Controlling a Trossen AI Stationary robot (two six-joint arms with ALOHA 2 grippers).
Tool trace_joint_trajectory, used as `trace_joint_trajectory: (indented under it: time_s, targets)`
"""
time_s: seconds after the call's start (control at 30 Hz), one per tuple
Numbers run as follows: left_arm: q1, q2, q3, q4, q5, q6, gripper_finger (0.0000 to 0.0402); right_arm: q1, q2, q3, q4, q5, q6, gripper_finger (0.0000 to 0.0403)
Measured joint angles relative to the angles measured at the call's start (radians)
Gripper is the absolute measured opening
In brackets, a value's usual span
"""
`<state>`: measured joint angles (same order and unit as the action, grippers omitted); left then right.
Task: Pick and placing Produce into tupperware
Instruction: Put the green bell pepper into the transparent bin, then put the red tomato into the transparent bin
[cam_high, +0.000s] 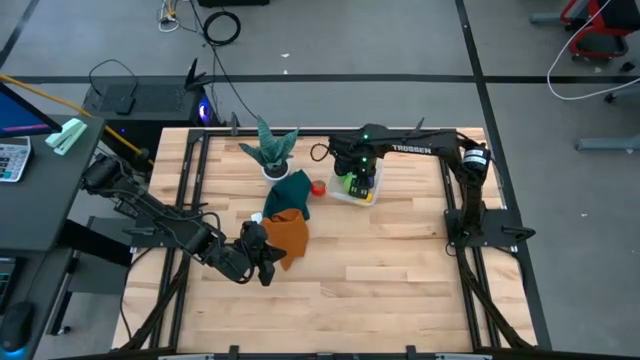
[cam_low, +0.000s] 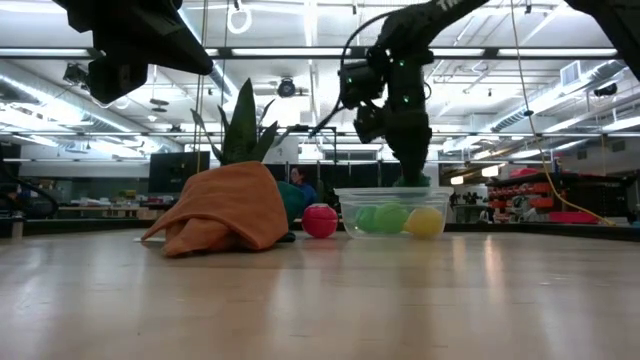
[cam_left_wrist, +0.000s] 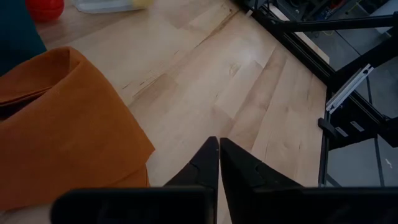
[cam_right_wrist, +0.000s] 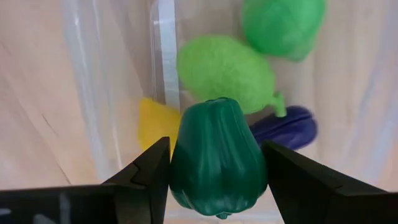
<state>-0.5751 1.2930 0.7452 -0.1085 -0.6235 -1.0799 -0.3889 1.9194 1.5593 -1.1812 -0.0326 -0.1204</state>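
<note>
My right end effector (cam_right_wrist: 216, 163) hangs over the clear, squarish plastic tupperware box (cam_high: 356, 187) at the far side of the tabletop (cam_high: 400, 270), its fingers closed on a dark green toy pepper (cam_right_wrist: 215, 158) — held above the box, not yet released. Under it, inside the box, I count four pieces: two light green toy fruits (cam_right_wrist: 226, 72), one purple piece (cam_right_wrist: 287, 126) and one yellow piece (cam_right_wrist: 153, 122). So I judge the job well along: four in, a fifth about to go.

Just outside the box, on the wood, lies one red ball-shaped toy fruit (cam_high: 318, 186) — as far as I can see, the only produce left to fetch, though something could sit hidden under the cloths.

Further out, one teal cloth (cam_high: 290, 190) and one orange cloth (cam_high: 288, 232) lie bunched together, and one teal spiky plant in a white pot (cam_high: 272, 150) stands behind them.

My left end effector (cam_left_wrist: 219, 163) waits near the orange cloth with its fingers pinched together, holding nothing.
</note>
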Motion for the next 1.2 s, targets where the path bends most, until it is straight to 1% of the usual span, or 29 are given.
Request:
trace_joint_trajectory:
  time_s: [0.2,0.4,0.53,0.77,0.97,1.2]
  targets:
    - [0.0,0.0,0.0,0.0,0.0,0.0,0.0012,0.001,0.0,-0.078,0.047,0.0,0.019,0.0188]
    - [0.0,0.0,0.0,0.0,0.0,-0.001,0.0023,0.002,0.0,-0.106,0.07,0.001,0.024,0.0192]
    - [0.0,0.0,0.0,0.0,0.0,-0.001,0.0024,0.003,0.0,-0.106,0.086,0.005,0.024,0.0207]
    - [0.0,0.0,0.0,0.0,0.0,-0.001,0.0012,0.005,0.0,-0.105,0.082,0.01,0.017,0.0239]
    - [0.0,0.0,0.0,0.0,0.0,-0.002,0.0019,0.005,0.0,-0.05,0.048,0.01,0.003,0.0255]
    - [0.0,0.0,0.0,0.0,0.0,-0.002,0.0027,0.005,0.0,0.095,-0.053,0.036,-0.014,0.0253]
